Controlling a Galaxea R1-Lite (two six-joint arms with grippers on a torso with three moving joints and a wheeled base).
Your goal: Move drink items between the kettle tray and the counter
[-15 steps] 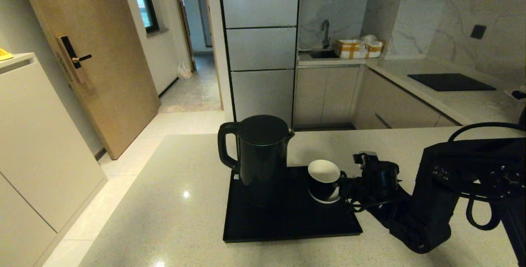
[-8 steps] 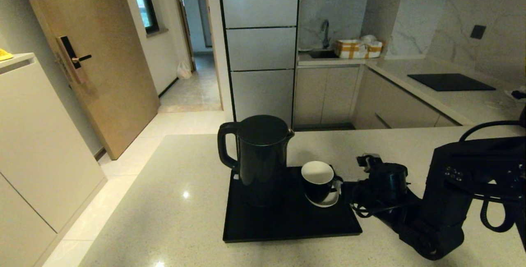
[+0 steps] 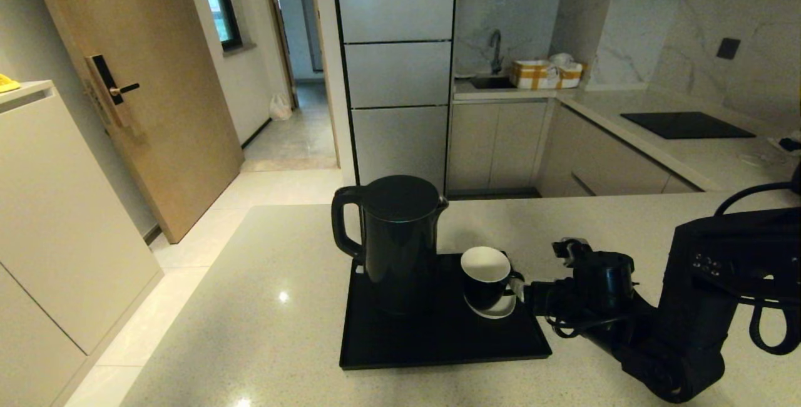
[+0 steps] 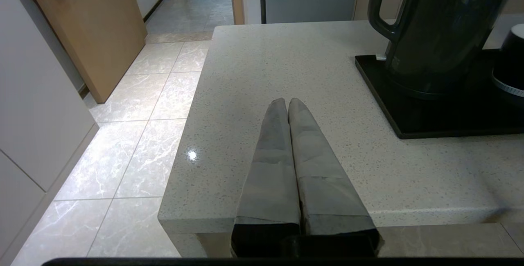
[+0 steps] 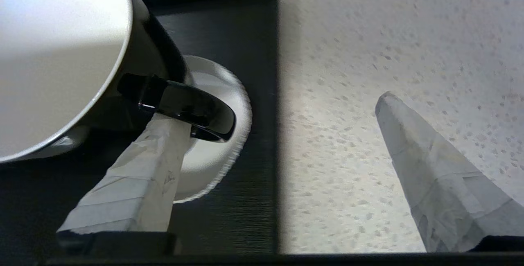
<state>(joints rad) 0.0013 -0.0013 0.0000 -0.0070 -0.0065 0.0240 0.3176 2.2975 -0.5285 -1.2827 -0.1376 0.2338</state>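
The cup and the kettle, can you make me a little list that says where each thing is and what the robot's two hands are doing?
kettle: upright on the tray, handle toward the robot's left
cup: tilted on the saucer, beside the kettle
saucer: white, on the tray under the cup
tray: black, flat on the counter
counter: speckled beige stone
right gripper: jaws open, one finger poking through the cup's handle
left gripper: jaws shut, above the bare counter, holding nothing

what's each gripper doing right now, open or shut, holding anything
Left gripper: shut, empty, above the counter.
Right gripper: open, holding nothing; one finger under the cup handle.
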